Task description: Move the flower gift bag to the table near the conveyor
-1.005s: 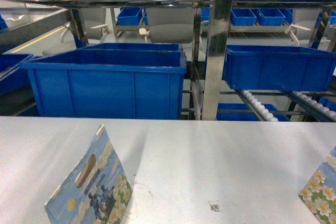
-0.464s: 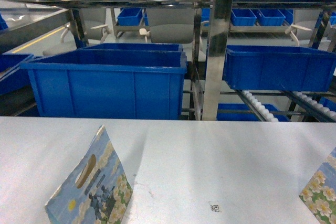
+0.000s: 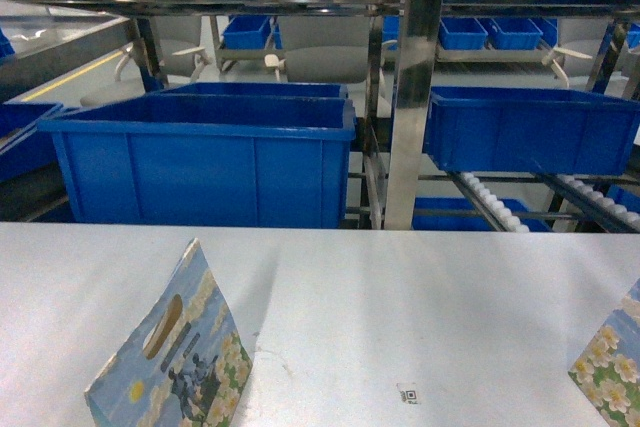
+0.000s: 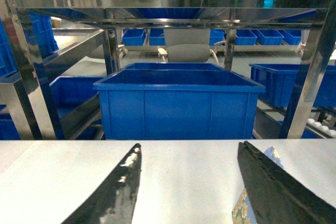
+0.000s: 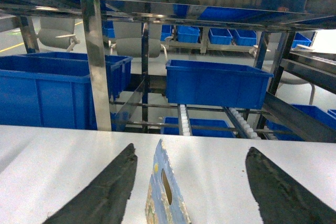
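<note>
Two flower gift bags stand upright on the white table (image 3: 400, 287). One flower gift bag (image 3: 170, 357) is at the front left, the other (image 3: 608, 367) is cut off by the right edge. Neither gripper shows in the head view. In the right wrist view a bag (image 5: 164, 192) with a handle slot stands edge-on between the wide-apart fingers of my right gripper (image 5: 191, 148), nearer the left finger and touching neither. My left gripper (image 4: 190, 144) is open over bare table; a bag (image 4: 239, 208) peeks out from behind its right finger. The conveyor (image 3: 490, 197), steel with white rollers, stands just beyond the table.
A large blue bin (image 3: 205, 157) sits behind the table's far edge on the left. A smaller blue bin (image 3: 530, 127) rests on the roller tracks to the right. A steel upright (image 3: 415, 97) stands between them. A QR sticker (image 3: 407, 394) lies on the table.
</note>
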